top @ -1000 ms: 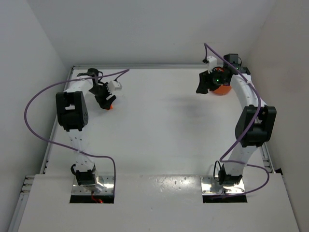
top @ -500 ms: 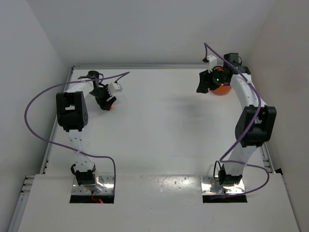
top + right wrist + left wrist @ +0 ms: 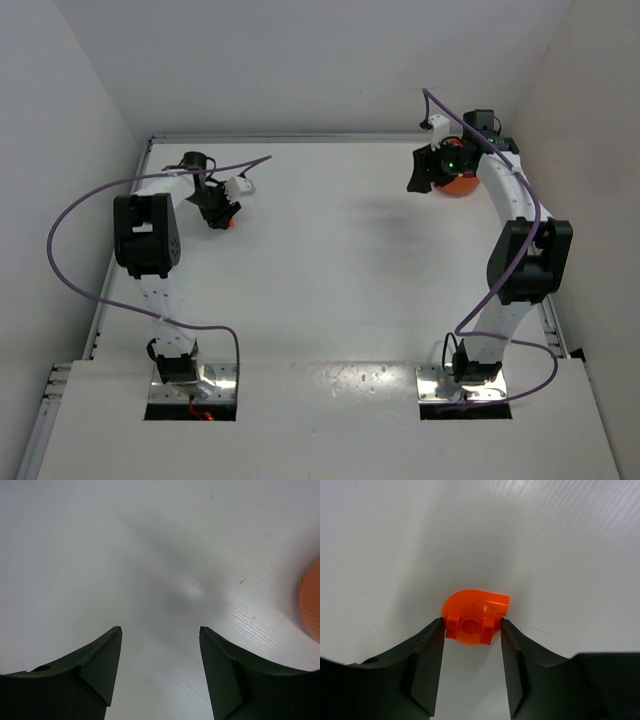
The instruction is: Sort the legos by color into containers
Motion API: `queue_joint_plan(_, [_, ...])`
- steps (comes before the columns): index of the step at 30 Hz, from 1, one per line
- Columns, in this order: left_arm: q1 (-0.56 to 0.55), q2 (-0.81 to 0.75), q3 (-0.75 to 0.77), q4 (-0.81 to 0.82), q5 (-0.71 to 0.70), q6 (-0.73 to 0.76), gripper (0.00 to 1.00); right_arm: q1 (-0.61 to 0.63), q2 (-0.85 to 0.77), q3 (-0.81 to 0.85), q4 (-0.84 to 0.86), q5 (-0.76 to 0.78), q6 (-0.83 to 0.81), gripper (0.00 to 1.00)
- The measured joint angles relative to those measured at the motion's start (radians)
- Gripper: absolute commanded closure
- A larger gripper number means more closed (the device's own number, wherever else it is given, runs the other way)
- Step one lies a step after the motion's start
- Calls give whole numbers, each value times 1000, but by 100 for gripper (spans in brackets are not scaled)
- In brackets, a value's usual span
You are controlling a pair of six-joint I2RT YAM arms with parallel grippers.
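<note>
Where the white table (image 3: 340, 270) reaches ten o'clock in the overhead view, we see the orange brick (image 3: 475, 612) lying on the surface with the left gripper (image 3: 472, 629) closed on it, one dark finger against each side. The orange bowl (image 3: 463, 186) sits well apart at about two o'clock, just beside the right gripper (image 3: 160, 630), whose jaws stand apart on nothing, the bowl's rim at their three o'clock. The left arm (image 3: 145, 235) stretches forward, wrist tipped down, its purple cable (image 3: 70, 215) looping out at nine o'clock.
</note>
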Motion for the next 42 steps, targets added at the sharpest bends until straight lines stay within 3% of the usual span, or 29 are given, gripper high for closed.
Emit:
queue_joint_plan(2, [0, -12, -19, 14, 8, 3, 65, 1, 0, 0, 0, -10, 0, 36])
queue_joint_plan(11, [-19, -79, -106, -1, 114, -57, 70, 11, -1, -86, 42, -172, 126, 36])
queue_joint_plan(16, [-61, -169, -145, -17, 199, -123, 75, 18, -1, -152, 136, -291, 320, 36])
queue_joint_plan(25, [-213, -332, -154, 23, 351, -309, 78, 69, 40, -212, 484, -473, 761, 36])
queue_joint_plan(30, [-253, -352, -155, 85, 375, -442, 65, 121, 85, -212, 528, -479, 819, 36])
queue_joint_plan(31, [-249, -354, -158, 102, 372, -463, 58, 132, 90, -211, 522, -465, 811, 36])
queue_joint_plan(35, [-201, -385, -209, 198, 357, -592, 49, 191, 118, -161, 457, -380, 740, 36])
queue_joint_plan(42, [-86, -397, -233, 295, 295, -776, 47, 350, 293, 50, 442, -292, 705, 36])
